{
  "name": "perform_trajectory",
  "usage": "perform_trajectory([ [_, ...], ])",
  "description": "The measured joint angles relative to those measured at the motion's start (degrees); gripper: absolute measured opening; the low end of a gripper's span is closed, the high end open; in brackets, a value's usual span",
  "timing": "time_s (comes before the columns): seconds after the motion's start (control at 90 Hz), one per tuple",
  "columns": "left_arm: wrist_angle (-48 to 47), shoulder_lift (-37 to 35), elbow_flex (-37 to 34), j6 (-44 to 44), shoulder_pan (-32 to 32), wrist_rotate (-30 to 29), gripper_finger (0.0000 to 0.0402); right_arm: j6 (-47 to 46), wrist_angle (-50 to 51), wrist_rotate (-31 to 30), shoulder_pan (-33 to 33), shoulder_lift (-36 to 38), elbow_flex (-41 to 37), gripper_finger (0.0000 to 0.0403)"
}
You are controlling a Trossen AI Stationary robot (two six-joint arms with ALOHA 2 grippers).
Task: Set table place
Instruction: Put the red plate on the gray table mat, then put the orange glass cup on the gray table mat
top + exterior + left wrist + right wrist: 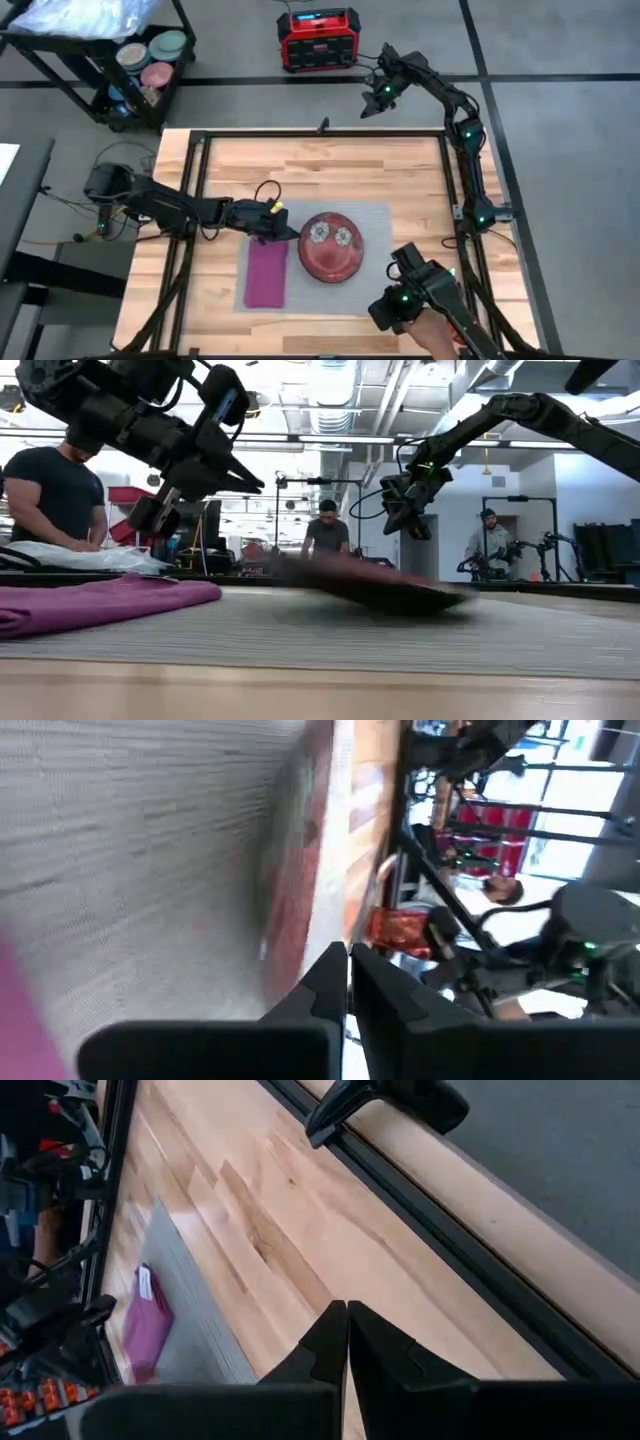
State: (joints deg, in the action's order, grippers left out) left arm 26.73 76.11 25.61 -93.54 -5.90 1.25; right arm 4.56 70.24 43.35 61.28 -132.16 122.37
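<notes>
Purple napkin (266,272) and red plate (332,247) lie on grey place (375,219)
Left tool (285,231) hovers closed between them; right tool (372,105), closed, waits above the surface (330,165)

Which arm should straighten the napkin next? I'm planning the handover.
Probably the left: its claw hovers over the placemat just above the purple napkin. The right claw is raised above the table.

No text, label, brand, number or sign can be read on anything in any of the four views.
</notes>
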Motion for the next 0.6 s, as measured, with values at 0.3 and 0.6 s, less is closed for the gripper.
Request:
perform_trajectory([
  [0.3, -1.6, -0.2, -0.1, -2.1, -0.4, 0.0, 0.0001, 0.4, 0.3, 0.1, 0.0, 0.0, 0.0, 0.0000],
  [0.6, -5.4, -0.2, -0.1, 0.6, -0.4, -1.4, 0.0000, 1.1, 1.3, 0.1, -0.2, 0.0, 0.0, 0.0000],
])
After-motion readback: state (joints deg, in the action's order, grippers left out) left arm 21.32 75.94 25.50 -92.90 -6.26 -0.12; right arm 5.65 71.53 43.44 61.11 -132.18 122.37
